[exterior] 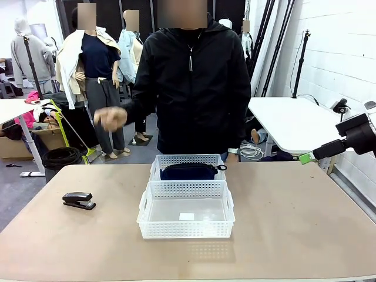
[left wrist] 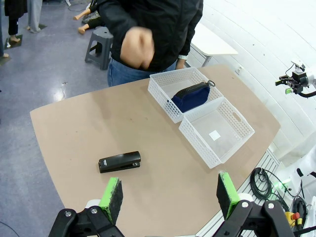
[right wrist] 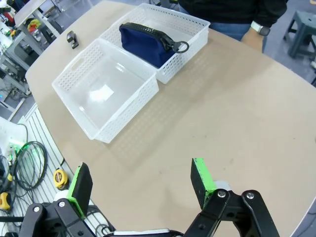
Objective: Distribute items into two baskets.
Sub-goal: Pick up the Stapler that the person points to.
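Navy pouch (exterior: 188,171) lies in the far basket (exterior: 161,160); the stapler (exterior: 79,200) sits on the table (exterior: 294,223), well left of the empty near basket (exterior: 185,188). Left gripper (left wrist: 169,193) and right gripper (right wrist: 140,183) hang wide open, empty, so the left should fetch the stapler

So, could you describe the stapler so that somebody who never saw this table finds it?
In the middle of the brown table stand a near basket and a far basket, both white. From them, look toward the robot's left: the stapler lies alone on the bare tabletop. It is small and black, the only item outside a basket; the navy pouch sits in the far one.
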`<state>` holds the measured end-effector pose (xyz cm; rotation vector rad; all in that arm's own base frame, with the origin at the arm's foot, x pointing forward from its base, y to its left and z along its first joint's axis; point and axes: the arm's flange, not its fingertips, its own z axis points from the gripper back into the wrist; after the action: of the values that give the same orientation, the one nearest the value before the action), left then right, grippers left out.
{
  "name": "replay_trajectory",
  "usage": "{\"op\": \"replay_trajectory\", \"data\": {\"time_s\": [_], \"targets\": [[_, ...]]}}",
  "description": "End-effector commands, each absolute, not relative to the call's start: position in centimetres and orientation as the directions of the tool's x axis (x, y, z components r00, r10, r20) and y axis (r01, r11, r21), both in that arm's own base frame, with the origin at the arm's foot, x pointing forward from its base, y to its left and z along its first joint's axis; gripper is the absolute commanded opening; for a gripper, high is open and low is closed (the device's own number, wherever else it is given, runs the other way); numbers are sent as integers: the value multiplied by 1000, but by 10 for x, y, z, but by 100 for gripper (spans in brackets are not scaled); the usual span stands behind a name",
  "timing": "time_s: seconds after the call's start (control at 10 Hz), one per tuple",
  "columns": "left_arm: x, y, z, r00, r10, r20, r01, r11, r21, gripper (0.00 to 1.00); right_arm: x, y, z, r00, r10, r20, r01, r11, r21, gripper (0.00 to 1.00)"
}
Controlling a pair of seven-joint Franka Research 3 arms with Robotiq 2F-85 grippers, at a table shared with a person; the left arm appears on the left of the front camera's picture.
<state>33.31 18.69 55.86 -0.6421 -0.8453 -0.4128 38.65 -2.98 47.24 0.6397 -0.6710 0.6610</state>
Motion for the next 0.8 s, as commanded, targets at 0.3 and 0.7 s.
{"op": "replay_trajectory", "data": {"time_s": [0.3, 0.7], "targets": [[333, 188, 558, 585, -85, 807, 588, 730, -349, 100, 387, -29, 472, 615, 323, 719, -711, 622, 329, 100], [333, 188, 558, 585, -85, 807, 588, 730, -349, 100, 387, -29, 472, 615, 323, 719, -711, 622, 329, 100]]}}
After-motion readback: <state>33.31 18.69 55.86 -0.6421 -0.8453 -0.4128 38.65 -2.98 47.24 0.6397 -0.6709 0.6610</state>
